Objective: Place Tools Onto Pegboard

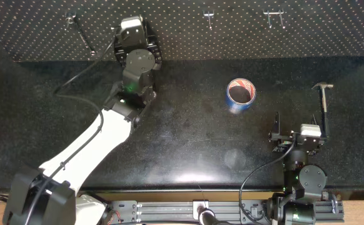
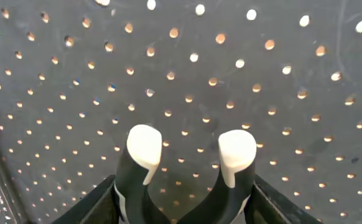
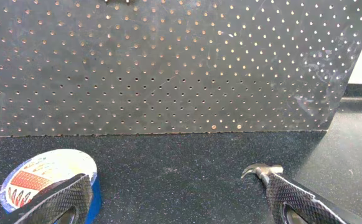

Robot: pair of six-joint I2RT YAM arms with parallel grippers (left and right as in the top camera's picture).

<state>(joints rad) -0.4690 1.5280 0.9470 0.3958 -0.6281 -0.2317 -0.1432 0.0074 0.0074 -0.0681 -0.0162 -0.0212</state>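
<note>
A wrench (image 1: 82, 34) hangs at the left of the pegboard (image 1: 244, 37). My left gripper (image 1: 134, 28) is raised right up to the board just right of the wrench. Its fingers are closed on a tool with two black, white-tipped handles, facing the holes of the pegboard (image 2: 231, 68). A blue tape roll (image 1: 240, 95) lies flat on the black table, and a hammer (image 1: 324, 103) lies at the right. My right gripper (image 1: 294, 123) is raised above the table near the front right, open (image 3: 181, 205), with the tape roll (image 3: 44, 177) off one finger and the hammer head (image 3: 262, 169) by the other.
Two bare metal hooks (image 1: 209, 17) (image 1: 274, 17) stick out of the pegboard at centre right. The black tabletop (image 1: 188, 125) lies open between the arms. The pegboard's end (image 3: 349, 62) stands near the table's right side.
</note>
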